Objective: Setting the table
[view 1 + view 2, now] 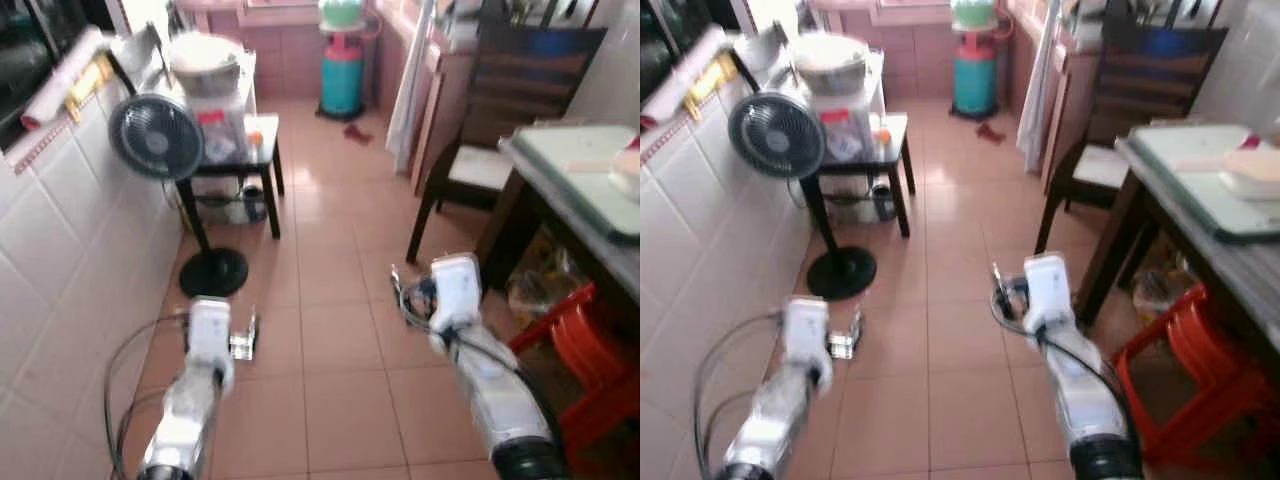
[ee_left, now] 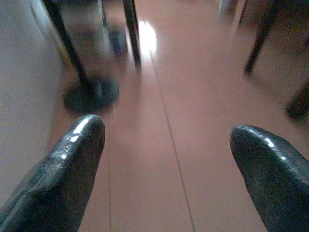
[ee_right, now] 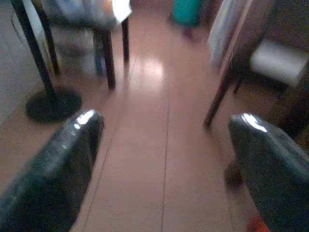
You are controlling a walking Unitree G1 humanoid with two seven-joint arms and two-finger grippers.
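Both grippers are held out low over the floor with nothing in them: the left gripper (image 2: pixel 166 140) has its fingers spread wide, and so does the right gripper (image 3: pixel 164 137), each with bare tile between the tips.

The task's thing, the table (image 1: pixel 560 195), stands at the right edge of the head views, in the middle right of the frame. On it lies a pale green tray or board (image 1: pixel 1185 150) with a pale dish (image 1: pixel 1252 172) at its far right; what else is laid there is cut off by the frame. A dark chair (image 1: pixel 500 110) stands at its far end, in the upper right, and red stools (image 1: pixel 1185 370) sit tucked beneath it at lower right.

Judging from the empty grippers and the blur, the robot is walking, either to fetch something or to reach the table; the scene fits both. Any next move calls for steering between the table leg and the fan (image 1: pixel 155 137) at upper left.

Head views show the tabletop and a side table (image 1: pixel 235 150) loaded with containers. Wrist views look along the floor instead, showing the fan's base (image 2: pixel 91 94) and furniture legs.
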